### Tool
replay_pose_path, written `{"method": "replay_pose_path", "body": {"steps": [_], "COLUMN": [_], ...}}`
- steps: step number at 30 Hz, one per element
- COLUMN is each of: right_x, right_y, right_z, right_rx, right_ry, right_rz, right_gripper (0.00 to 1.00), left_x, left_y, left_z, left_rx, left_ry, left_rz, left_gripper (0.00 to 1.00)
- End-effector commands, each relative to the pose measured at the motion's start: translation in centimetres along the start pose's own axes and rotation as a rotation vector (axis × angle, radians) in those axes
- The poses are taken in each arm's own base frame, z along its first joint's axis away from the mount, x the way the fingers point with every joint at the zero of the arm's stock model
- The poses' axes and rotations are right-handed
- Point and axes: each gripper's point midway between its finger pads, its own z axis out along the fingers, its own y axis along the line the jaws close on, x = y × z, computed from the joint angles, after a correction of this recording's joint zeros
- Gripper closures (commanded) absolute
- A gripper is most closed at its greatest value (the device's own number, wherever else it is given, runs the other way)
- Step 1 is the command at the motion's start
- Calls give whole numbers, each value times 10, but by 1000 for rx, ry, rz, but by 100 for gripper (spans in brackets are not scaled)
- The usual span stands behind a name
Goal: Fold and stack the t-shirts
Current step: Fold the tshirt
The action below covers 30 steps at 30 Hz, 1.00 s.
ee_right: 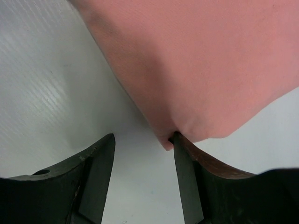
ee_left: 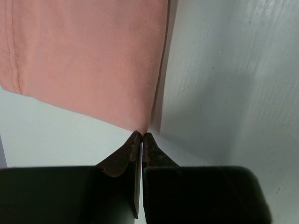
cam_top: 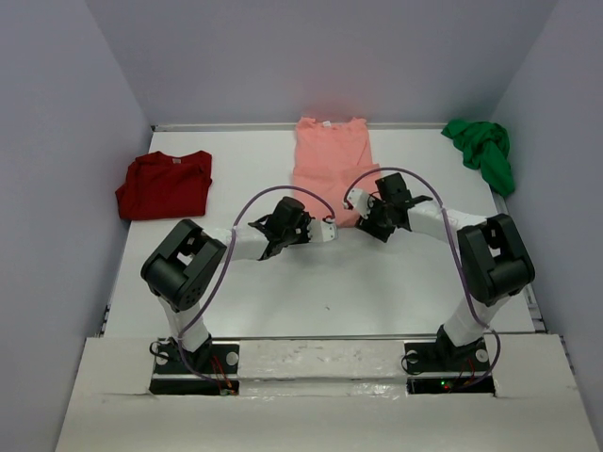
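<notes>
Since the salmon-pink shirt (cam_top: pixel 329 162) presumably folds hem-first, the left gripper (ee_left: pixel 141 135) pinches one corner while the right gripper (ee_right: pixel 143 136) gapes.

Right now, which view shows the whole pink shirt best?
Top external: the pink shirt lies spread flat at the far side of the table, almost its full outline visible. Each wrist view shows only one near hem corner, at the left tool or right tool.
</notes>
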Motion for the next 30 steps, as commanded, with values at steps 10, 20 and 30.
{"method": "replay_pose_path", "body": {"steps": [10,20,30], "right_x": [1,20,23], "right_y": [-36,-34,-21], "right_z": [13,15,6], "right_rx": [120,130,79], "right_ry": [62,120,140], "right_rz": [-3,9,47], "right_gripper": [48,75,100], "left_x": [-12,-11,-16], "left_y": [19,21,25], "left_z": [-15,-16,-21], "left_rx": [-33,-37,-37], "left_ry": [-42,-41,-50], "left_rz": [-23,-24,-50], "left_gripper": [92,95,100]}}
